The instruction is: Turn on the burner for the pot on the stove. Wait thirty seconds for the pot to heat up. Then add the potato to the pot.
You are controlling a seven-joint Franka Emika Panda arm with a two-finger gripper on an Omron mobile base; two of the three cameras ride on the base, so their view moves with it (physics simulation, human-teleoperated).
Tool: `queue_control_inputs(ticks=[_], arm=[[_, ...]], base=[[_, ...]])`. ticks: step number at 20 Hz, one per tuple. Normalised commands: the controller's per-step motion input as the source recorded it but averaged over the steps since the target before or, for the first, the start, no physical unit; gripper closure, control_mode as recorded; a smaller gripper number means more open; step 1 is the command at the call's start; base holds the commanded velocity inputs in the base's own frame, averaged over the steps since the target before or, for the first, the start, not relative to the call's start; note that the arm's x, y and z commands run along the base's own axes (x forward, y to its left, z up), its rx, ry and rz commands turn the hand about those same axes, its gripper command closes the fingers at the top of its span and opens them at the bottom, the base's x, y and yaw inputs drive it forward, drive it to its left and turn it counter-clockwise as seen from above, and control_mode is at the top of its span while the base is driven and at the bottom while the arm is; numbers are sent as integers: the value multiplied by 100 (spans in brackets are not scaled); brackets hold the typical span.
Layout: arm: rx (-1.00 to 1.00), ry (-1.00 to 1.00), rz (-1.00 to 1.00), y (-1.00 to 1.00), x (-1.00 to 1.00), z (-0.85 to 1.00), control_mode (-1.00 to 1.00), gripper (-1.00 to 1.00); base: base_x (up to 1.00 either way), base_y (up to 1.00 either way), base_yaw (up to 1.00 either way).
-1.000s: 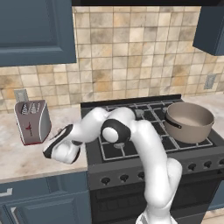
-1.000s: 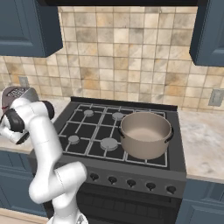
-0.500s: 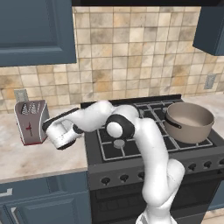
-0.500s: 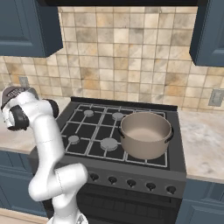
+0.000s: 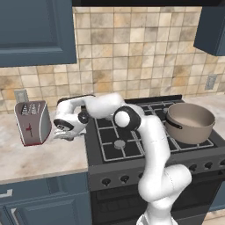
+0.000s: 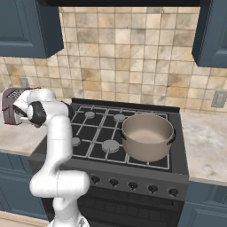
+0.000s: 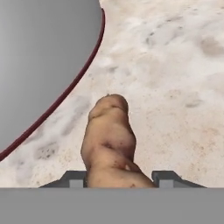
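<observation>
- The white robot arm's two-finger gripper (image 7: 119, 179) is out over the pale speckled stone counter (image 5: 39, 158), to the left of the black gas stove (image 5: 132, 140).
- In the hand view, the small brown lumpy potato (image 7: 110, 140) sits right between the two dark finger tips, and they are closed in on its sides. It looks like the gripper is holding the potato (I cannot tell if it is off the counter yet).
- The shiny silver toaster with a red mark (image 5: 31, 122) stands just beside the hand. Its round grey side with a red edge shows close by in the hand view.
- The wide grey-brown metal pot (image 6: 147, 136) with the pale inside sits on the front right of the stove, well apart from the potato. Nothing is in it.
- I think this is the last step: picking up the potato to put it in the pot.
- Next, the arm needs to lift the potato up, swing it to the right over the grates, stop above the pot and let go.
- It should hold tight and go high enough not to bump the pot's rim.
</observation>
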Motion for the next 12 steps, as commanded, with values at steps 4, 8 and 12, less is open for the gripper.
queue_control_inputs(ticks=[4, 8, 12], arm=[[-2, 21, -1, 7, -83, -7, -100, 100], [-6, -2, 0, -32, -100, 0, -100, 100], [-12, -15, 0, -69, -100, -13, -100, 100]], base=[[0, 0, 0], [0, 0, 0], [0, 0, 0]])
